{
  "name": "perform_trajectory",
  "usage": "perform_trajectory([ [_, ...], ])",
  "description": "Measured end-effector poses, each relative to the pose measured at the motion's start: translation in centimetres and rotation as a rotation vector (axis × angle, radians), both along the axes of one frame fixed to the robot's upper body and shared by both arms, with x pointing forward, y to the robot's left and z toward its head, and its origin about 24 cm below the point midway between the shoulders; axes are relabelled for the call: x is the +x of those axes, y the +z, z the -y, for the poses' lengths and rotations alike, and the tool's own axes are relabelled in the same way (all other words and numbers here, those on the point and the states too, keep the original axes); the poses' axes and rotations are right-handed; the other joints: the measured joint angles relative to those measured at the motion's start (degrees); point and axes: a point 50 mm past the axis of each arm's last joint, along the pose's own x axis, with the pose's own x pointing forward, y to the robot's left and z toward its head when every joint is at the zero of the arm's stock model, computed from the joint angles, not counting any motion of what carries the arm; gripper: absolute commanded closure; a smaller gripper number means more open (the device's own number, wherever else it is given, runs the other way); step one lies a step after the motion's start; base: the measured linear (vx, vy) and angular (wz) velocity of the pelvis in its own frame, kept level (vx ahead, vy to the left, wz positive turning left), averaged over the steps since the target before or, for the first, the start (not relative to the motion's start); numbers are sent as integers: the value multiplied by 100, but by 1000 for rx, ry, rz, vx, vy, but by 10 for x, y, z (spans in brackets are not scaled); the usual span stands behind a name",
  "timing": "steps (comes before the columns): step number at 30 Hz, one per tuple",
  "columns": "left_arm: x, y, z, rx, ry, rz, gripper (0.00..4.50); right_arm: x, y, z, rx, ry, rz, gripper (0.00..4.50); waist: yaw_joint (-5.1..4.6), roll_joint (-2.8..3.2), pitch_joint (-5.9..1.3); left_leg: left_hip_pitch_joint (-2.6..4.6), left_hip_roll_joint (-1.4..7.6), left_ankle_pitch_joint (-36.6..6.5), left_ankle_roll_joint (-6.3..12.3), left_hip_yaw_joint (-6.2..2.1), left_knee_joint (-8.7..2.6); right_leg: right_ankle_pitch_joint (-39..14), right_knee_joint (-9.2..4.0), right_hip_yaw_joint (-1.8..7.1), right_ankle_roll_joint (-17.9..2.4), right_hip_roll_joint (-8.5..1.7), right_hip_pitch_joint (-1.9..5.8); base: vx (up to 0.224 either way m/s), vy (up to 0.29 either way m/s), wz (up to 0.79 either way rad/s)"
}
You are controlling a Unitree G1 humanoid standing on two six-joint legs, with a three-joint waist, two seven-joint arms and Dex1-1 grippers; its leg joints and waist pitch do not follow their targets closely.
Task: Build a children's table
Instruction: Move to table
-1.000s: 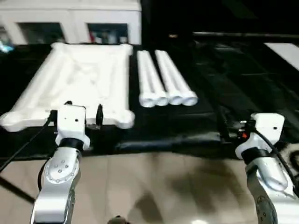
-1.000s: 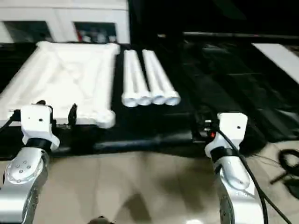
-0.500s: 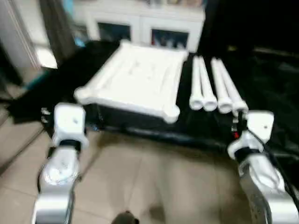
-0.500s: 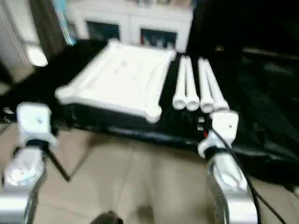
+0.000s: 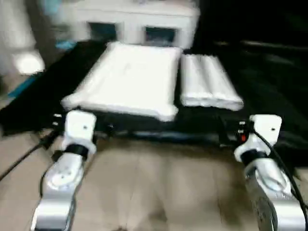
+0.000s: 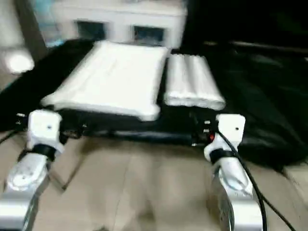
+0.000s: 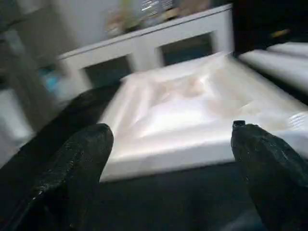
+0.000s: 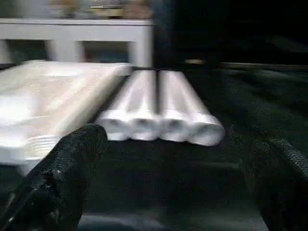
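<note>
White plastic tabletop [image 5: 127,77] lies on a black cloth [image 5: 269,91], with four white legs [image 8: 159,108] side by side just to its right, their round ends toward the robot. Beyond them stands a white cabinet [image 5: 134,21]. Left gripper [image 7: 168,159] and right gripper [image 8: 163,163] hover at the cloth's near edge, fingers wide apart, holding nothing.
</note>
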Motion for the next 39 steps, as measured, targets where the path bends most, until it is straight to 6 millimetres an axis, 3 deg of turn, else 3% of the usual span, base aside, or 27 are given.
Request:
perform_trajectory([
  [1,0,0,0,-3,0,0,6,0,0,1,0,-4,0,0,-61,-59,6,91,7,-35,-41,41,-24,-11,35,-38,-4,-46,-3,56,-61,-81],
  [3,4,-1,7,-20,-30,-5,6,-1,0,8,-6,-34,1,0,-155,-134,-41,94,-46,-139,-39,-195,-25,41,-65,-110,-23,-5,91,65,-63,-66],
  [5,5,-1,16,-37,-66,-6,6,-2,1,15,-18,-62,0,0,-158,-134,-50,-204,-192,-238,198,-477,366,29,-78,-122,-63,8,105,111,-49,-23],
  [6,5,-1,15,-37,-65,-9,6,-2,1,15,-19,-62,0,0,-131,-127,-55,-344,-231,-235,197,-545,422,21,-77,-127,-91,15,140,129,-38,-8],
  [8,4,-2,12,-33,-54,-11,6,-1,1,12,-14,-50,4,0,-26,-7,-66,-552,-150,-31,213,-583,105,-75,-104,-237,-97,122,282,143,-14,0],
  [9,4,-2,10,-30,-46,-13,6,-1,1,10,-9,-43,4,0,6,117,-75,-545,-75,200,151,-599,76,-111,-138,-290,-82,181,385,185,46,-4],
  [11,2,-3,-1,-15,-10,-21,6,2,2,-3,5,8,10,0,-42,99,-89,-440,-53,248,93,-654,14,-195,-204,-301,-108,193,451,225,85,0],
  [12,2,-3,-5,-13,9,-20,6,4,5,-6,6,25,22,0,-77,65,-102,-432,-100,207,111,-663,7,-248,-57,-241,-195,169,387,227,51,6],
  [14,1,-3,-8,-13,28,-24,6,6,8,-8,3,44,33,0,-189,-27,-158,-350,-177,96,168,-699,18,-236,397,-115,-44,73,74,207,5,-2],
  [15,1,-3,-8,-13,29,-26,6,6,8,-8,1,50,33,0,-236,-69,-176,-315,-214,62,188,-696,20,-179,413,-74,64,0,-68,167,-28,-10],
  [16,1,-2,-8,-13,28,-23,6,6,8,-8,-1,54,33,0,-278,-184,-188,-281,-289,22,209,-675,21,-121,216,31,141,-80,-152,136,-69,-8],
  [17,1,-4,-6,-21,26,-27,6,5,7,-6,-11,52,31,0,-305,-327,-170,-268,-365,-66,275,-631,77,23,107,134,162,-154,-115,136,-69,-8],
  [18,0,-7,0,-35,8,-40,6,3,5,-2,-20,42,20,0,-254,-317,-162,-264,-348,-172,504,-622,171,-16,55,163,127,-93,-71,119,-84,-5],
  [20,-1,-10,4,-42,-3,-52,6,3,1,5,-25,14,2,0,-143,-269,-166,-439,-345,-192,627,-674,553,2,-115,171,67,-24,114,129,-61,-9],
  [22,-1,-7,1,-39,7,-40,6,4,3,3,-26,21,14,0,-42,-163,-151,-496,-295,-114,499,-675,296,-31,-224,69,35,50,309,144,-5,-2],
  [23,-1,-6,1,-37,9,-35,6,5,5,2,-24,25,20,0,-20,-33,-149,-520,-204,75,320,-664,92,-64,-268,-30,43,136,415,143,14,4],
  [24,-2,-6,-3,-30,23,-39,6,6,3,-1,-14,34,16,0,9,25,-135,-432,-122,146,151,-669,106,-111,-289,-68,48,167,489,139,70,-2],
  [25,-3,-7,-7,-23,39,-42,6,6,3,-9,-2,61,17,0,-50,34,-126,-409,-152,117,176,-705,93,-187,-234,-114,-82,149,468,160,78,-2],
  [28,-3,-5,-14,-16,64,-41,6,9,6,-16,3,96,31,0,-178,-76,-161,-305,-241,1,249,-700,100,-244,367,-102,-56,54,110,146,35,3],
  [29,-2,-5,-13,-19,62,-38,6,9,7,-15,0,94,32,0,-233,-149,-168,-261,-294,-32,252,-658,91,-163,289,-85,52,-25,-55,120,0,4],
  [30,-2,-5,-12,-21,57,-36,6,9,7,-14,-9,96,32,0,-258,-237,-158,-226,-361,-64,225,-620,98,-103,63,-3,84,-90,-115,102,-42,5],
  [31,-1,-5,-10,-28,55,-39,6,8,7,-12,-29,99,31,0,-255,-354,-167,-227,-409,-101,207,-588,129,101,57,72,112,-132,-76,83,-74,10],
  [32,-1,-8,-4,-40,36,-48,6,7,5,-8,-48,92,21,0,-227,-325,-160,-204,-394,-165,377,-568,153,75,15,111,74,-88,-24,83,-74,10],
  [34,1,-7,6,-48,1,-44,6,4,3,0,-88,70,7,0,-129,-224,-150,-408,-360,-269,620,-662,532,64,-142,-41,72,-97,128,105,-52,16],
  [36,1,-5,5,-43,3,-37,6,5,3,-1,-93,80,11,0,-58,-37,-137,-568,-165,-265,616,-674,296,43,-338,-540,97,-165,405,101,-8,35],
  [38,0,-6,-5,-27,32,-44,6,6,3,-13,-44,106,19,0,-22,109,-115,-417,-25,97,116,-634,167,-46,-369,-607,129,-101,554,105,61,29],
  [39,0,-5,-9,-23,46,-41,6,6,3,-19,-31,128,18,0,-27,85,-101,-378,-45,78,109,-604,122,-118,-316,-525,6,-95,528,133,45,14],
])
